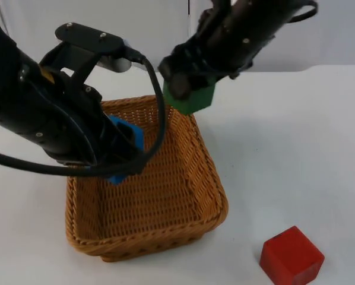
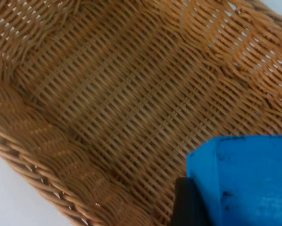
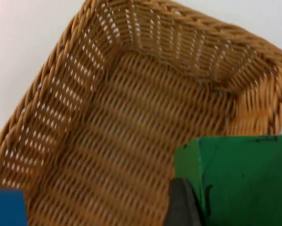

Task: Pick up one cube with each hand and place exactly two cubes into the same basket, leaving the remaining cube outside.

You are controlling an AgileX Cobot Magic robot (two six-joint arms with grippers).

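While the red cube (image 1: 291, 255) sits outside the basket (image 1: 207, 221), just off its near corner, my left gripper (image 1: 119, 155) pinches the blue cube (image 1: 127, 135) over the basket's floor. Beyond, my right gripper (image 1: 186, 89) clamps the green cube (image 1: 192, 99) above the far rim; I judge an early release could bounce it off that rim and out.

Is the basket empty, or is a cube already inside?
Empty. The woven wicker basket has a bare floor; the blue cube and green cube are held above it.

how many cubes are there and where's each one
3. The blue cube is held by the left gripper over the basket; the green cube is held by the right gripper above its far rim; the red cube sits on the table.
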